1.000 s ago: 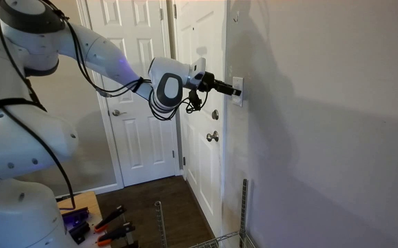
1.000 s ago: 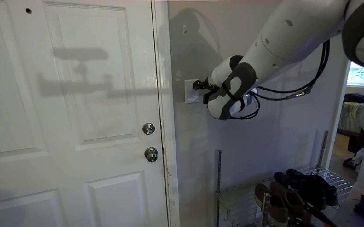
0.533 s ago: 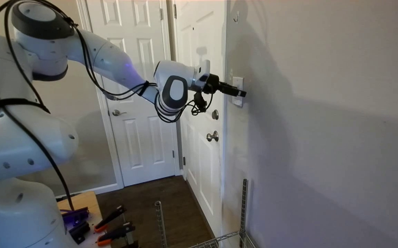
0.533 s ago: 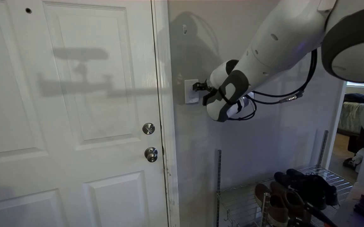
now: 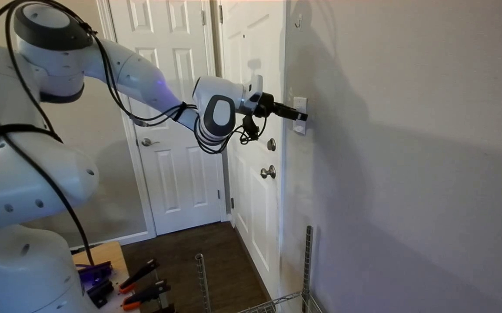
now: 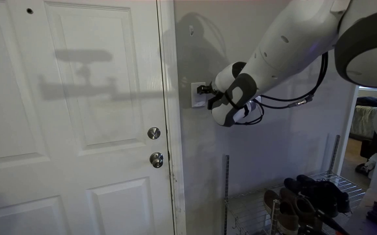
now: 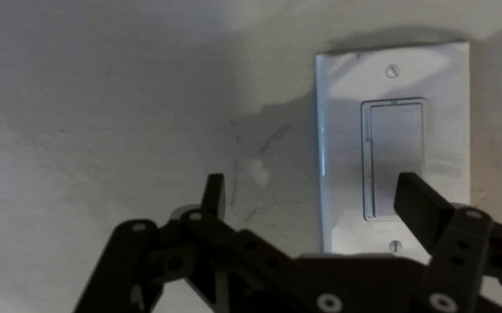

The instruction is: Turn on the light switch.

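The light switch is a white upright wall plate with a flat rectangular paddle and a screw above and below it. It shows in both exterior views (image 5: 300, 103) (image 6: 196, 98) and at the right in the wrist view (image 7: 346, 130). A small greenish mark sits at the paddle's top edge. My gripper (image 5: 304, 116) is open and empty in front of the plate, also seen in an exterior view (image 6: 205, 97) and the wrist view (image 7: 311, 184). One finger overlaps the paddle's lower right; the other is over bare wall to the left. I cannot tell whether it touches.
A white door with a round knob (image 6: 156, 160) and a deadbolt (image 6: 154, 133) stands beside the switch. A small hook (image 5: 298, 21) is on the wall above. A wire rack (image 6: 250, 209) with several shoes (image 6: 306, 202) stands below. Clamps (image 5: 146, 293) lie near the robot base.
Over the second the arm moved only a little, at about the same height. In the last half second the gripper shifted slightly back toward the door, its finger further over the plate. The gripper stayed open.
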Controlling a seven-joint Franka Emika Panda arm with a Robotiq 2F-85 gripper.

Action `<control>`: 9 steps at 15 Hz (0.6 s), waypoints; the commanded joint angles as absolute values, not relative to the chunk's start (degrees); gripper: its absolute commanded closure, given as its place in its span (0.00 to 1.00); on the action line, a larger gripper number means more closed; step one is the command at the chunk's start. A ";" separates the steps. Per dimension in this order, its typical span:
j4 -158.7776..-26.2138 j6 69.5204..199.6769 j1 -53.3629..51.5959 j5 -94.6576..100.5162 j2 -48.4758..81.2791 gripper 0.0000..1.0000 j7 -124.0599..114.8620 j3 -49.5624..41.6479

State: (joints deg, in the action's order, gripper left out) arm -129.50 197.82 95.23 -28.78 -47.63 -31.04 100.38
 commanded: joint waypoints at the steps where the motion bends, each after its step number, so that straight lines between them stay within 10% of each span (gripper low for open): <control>1: -130.09 197.61 93.07 -30.26 -48.37 0.00 -32.16 99.38; 9: -127.22 196.47 96.38 -31.02 -50.89 0.00 -32.73 100.22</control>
State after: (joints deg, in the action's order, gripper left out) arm -128.84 197.73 94.84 -29.98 -49.24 -31.04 100.18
